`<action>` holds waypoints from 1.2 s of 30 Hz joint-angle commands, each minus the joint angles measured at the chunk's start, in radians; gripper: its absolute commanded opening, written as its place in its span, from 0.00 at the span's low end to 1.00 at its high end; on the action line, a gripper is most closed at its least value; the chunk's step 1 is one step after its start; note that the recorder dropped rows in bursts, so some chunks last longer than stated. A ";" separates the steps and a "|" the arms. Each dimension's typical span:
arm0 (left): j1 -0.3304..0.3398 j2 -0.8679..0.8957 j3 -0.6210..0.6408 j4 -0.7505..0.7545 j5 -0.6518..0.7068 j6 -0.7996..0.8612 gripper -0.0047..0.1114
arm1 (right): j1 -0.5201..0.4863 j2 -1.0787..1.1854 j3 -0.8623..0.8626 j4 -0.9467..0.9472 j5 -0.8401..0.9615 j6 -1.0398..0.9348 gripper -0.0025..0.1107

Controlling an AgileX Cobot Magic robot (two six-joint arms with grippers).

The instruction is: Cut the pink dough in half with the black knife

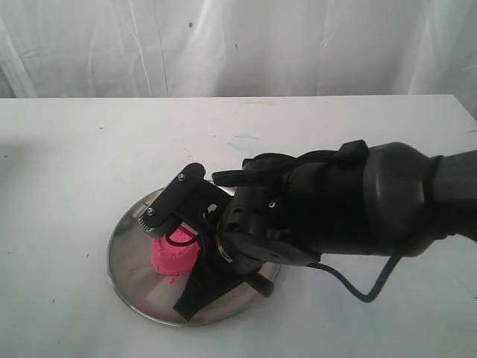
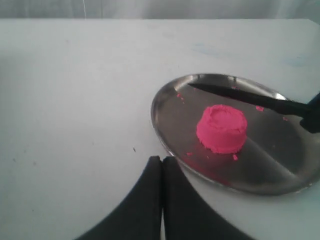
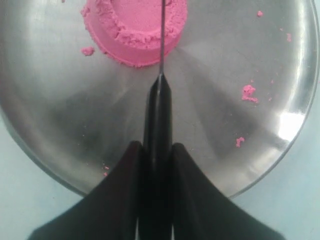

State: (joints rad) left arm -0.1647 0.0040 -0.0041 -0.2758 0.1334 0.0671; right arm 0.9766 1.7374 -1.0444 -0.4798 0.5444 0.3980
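A round steel plate (image 1: 123, 257) sat on the white table (image 1: 67, 164) — tiny pink crumbs (image 3: 248, 93) scattered over it — with pale draped cloth (image 1: 238, 45) behind.

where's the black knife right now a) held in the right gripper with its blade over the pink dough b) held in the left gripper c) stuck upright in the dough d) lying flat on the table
a: the right gripper clamps the black knife by its handle, and the blade runs across above the still-whole pink dough on the metal plate.
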 commanded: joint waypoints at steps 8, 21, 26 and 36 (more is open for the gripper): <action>0.002 -0.004 0.004 -0.005 -0.117 -0.075 0.06 | 0.000 -0.003 -0.006 -0.008 -0.027 0.004 0.04; 0.000 -0.004 -0.045 -0.008 -0.105 -0.422 0.06 | 0.000 -0.001 -0.002 -0.010 -0.037 -0.001 0.04; 0.000 0.007 -0.219 -0.033 0.146 -0.332 0.06 | 0.000 -0.001 -0.002 -0.007 -0.008 -0.001 0.04; 0.000 0.462 -0.362 -0.521 0.233 0.392 0.08 | 0.000 -0.001 -0.002 0.043 -0.011 -0.054 0.04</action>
State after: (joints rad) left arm -0.1647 0.3344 -0.3583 -0.6998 0.3930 0.3109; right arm 0.9766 1.7374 -1.0444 -0.4468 0.5390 0.3546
